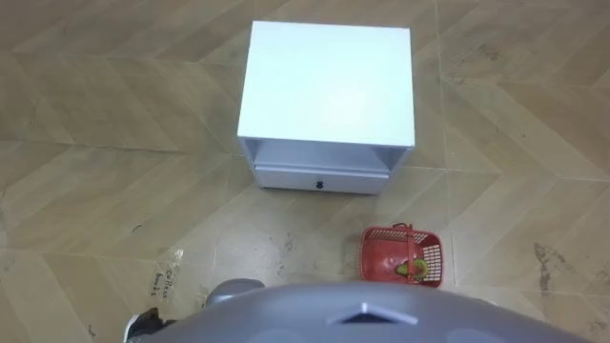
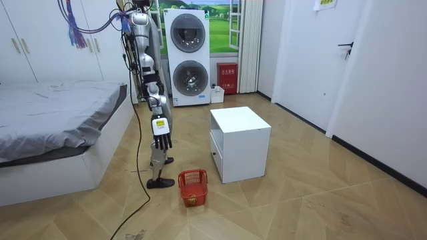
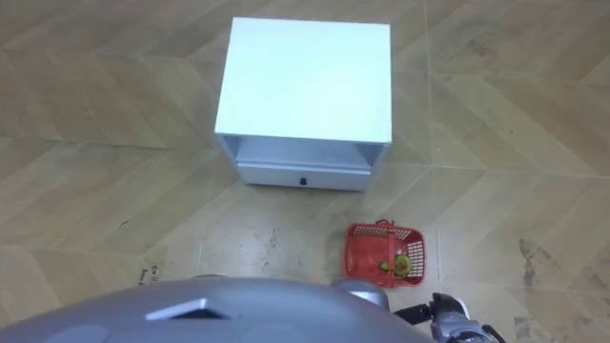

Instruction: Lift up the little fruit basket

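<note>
Hanging at the robot's side in the room view, the right robot hand (image 2: 161,137) has its fingers straight and slack. At the left eye view's lower edge is the left robot hand (image 1: 143,328); I cannot tell its state. A red latticed basket (image 1: 377,253) sits on the wood floor (image 1: 114,200) just ahead to the robot's right, with green and yellow fruit (image 1: 412,270) inside. It is near but apart from a white cabinet (image 1: 327,81) with a drawer (image 1: 321,179). The room view adds a bed (image 2: 53,113) and stacked washing machines (image 2: 189,57).
</note>
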Available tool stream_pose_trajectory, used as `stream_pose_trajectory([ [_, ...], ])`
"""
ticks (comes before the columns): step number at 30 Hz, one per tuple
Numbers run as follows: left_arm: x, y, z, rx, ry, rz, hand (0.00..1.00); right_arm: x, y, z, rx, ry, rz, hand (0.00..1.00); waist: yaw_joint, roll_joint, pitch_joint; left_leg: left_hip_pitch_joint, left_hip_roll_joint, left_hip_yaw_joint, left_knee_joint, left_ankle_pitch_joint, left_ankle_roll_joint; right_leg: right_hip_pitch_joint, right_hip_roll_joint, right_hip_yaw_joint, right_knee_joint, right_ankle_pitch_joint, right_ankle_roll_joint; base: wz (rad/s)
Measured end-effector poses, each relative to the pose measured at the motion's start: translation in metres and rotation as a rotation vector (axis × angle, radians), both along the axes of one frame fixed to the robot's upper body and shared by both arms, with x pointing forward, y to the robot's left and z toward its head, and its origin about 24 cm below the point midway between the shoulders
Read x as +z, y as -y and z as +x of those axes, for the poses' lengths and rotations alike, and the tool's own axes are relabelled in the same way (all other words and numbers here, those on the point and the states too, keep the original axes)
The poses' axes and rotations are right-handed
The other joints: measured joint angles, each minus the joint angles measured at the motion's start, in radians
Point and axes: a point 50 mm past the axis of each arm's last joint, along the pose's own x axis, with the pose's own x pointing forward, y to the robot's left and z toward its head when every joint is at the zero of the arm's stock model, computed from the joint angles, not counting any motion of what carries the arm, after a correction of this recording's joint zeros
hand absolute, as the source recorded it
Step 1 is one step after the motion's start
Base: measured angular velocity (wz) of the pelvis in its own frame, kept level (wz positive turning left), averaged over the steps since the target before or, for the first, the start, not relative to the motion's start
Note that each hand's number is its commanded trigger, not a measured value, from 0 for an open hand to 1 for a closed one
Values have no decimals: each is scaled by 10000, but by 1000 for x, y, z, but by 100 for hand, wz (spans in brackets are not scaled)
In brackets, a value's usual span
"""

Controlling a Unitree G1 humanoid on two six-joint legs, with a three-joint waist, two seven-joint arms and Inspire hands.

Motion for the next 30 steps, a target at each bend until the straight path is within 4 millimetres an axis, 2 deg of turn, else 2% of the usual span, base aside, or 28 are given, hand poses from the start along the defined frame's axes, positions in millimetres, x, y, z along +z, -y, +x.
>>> stream_pose_trajectory([
  [12, 0, 0, 13, -128, 590, 35, 0, 0, -1, 2, -345, 335, 88, 0, -10, 62, 11, 0, -60, -3, -11, 0, 1, 3, -58, -13, -2, -23, 39, 0],
  [20, 0, 0, 7, -74, 402, 91, 0, 0, -1, -5, -328, 190, 176, 0, -3, -38, 21, 1, -81, -33, -23, 0, 2, 12, -73, -22, -9, -29, 50, 0],
  [30, 0, -1, 2, -284, 109, 544, 0, 0, 0, -5, -348, 225, -104, 0, 13, 2, 3, -48, -141, -27, 36, -64, 105, -37, -169, -84, 80, -89, 119, 0],
])
